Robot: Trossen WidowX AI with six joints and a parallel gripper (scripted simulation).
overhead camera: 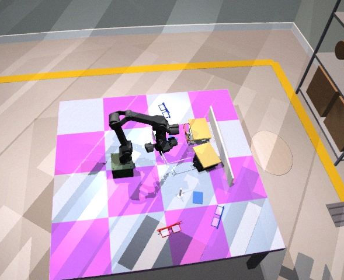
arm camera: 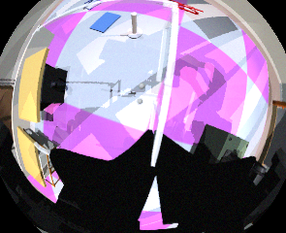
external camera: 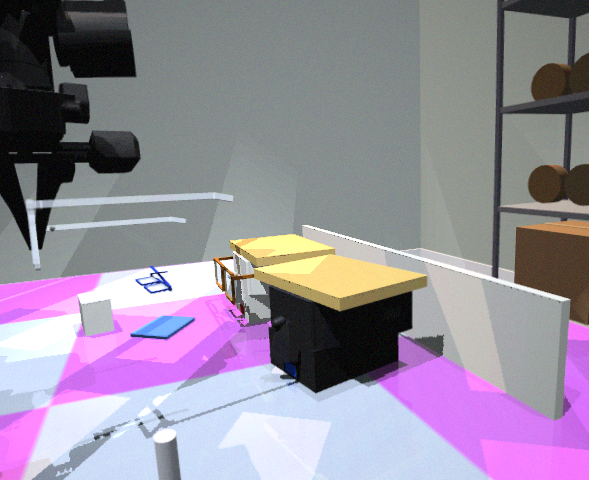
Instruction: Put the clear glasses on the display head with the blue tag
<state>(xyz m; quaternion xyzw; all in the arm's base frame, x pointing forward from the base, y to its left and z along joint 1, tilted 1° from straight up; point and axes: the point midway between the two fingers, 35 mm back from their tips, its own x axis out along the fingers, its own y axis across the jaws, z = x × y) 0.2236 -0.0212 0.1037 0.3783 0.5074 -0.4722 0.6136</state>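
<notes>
My gripper (overhead camera: 163, 151) (external camera: 36, 246) (arm camera: 152, 134) is shut on the clear glasses (overhead camera: 181, 160) (external camera: 129, 199) (arm camera: 168, 87) at their front frame. They hang above the table, left of the heads in the exterior view, with both temples unfolded and reaching toward the heads. The black head (overhead camera: 200, 165) (external camera: 356, 325) (arm camera: 52, 87) has a yellow flat top and the blue tag (external camera: 290, 369) low on its front; the glasses are apart from it. The other, whitish head (external camera: 255, 294) stands beside it, wearing orange glasses (overhead camera: 185, 132) (external camera: 224, 276). The lens detail is hard to see.
A pale upright panel (overhead camera: 221, 144) (external camera: 465, 299) stands behind the heads. A white post (overhead camera: 180, 192) (external camera: 166, 454) (arm camera: 134, 23), a blue pad (overhead camera: 197, 197) (arm camera: 105, 22), a white block (external camera: 96, 314), another blue pad (external camera: 163, 327), red glasses (overhead camera: 169, 229) and two blue pairs of glasses are around.
</notes>
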